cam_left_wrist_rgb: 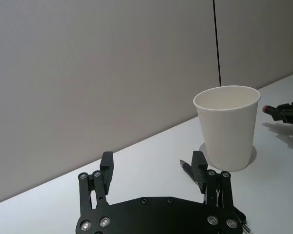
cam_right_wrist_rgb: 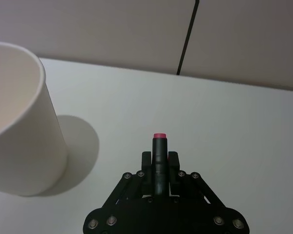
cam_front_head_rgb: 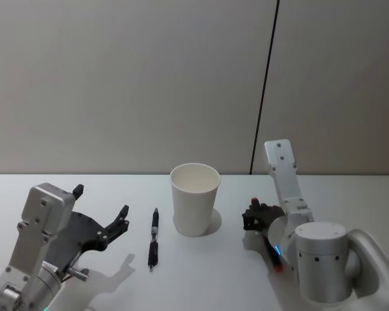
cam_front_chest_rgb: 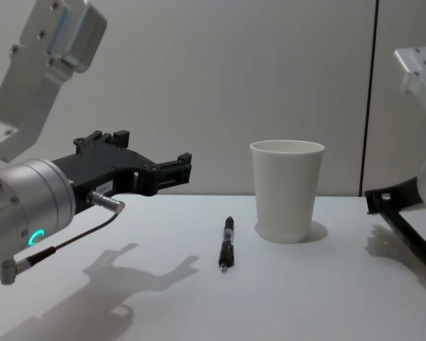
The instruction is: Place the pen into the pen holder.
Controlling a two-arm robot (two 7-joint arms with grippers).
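Observation:
The pen holder (cam_front_head_rgb: 194, 197) (cam_front_chest_rgb: 287, 188), a white paper cup, stands upright in the middle of the table. A black pen (cam_front_head_rgb: 153, 238) (cam_front_chest_rgb: 227, 243) lies flat just left of it. My left gripper (cam_front_head_rgb: 101, 201) (cam_left_wrist_rgb: 152, 161) hovers open above the table, left of that pen, with nothing between its fingers. My right gripper (cam_front_head_rgb: 256, 216) (cam_right_wrist_rgb: 159, 158) sits low to the cup's right, shut on a second dark pen with a red end (cam_right_wrist_rgb: 159, 145).
The white table (cam_front_head_rgb: 201, 278) has bare room in front of the cup and pen. A plain grey wall with a dark vertical seam (cam_front_head_rgb: 264, 84) stands close behind the table's back edge.

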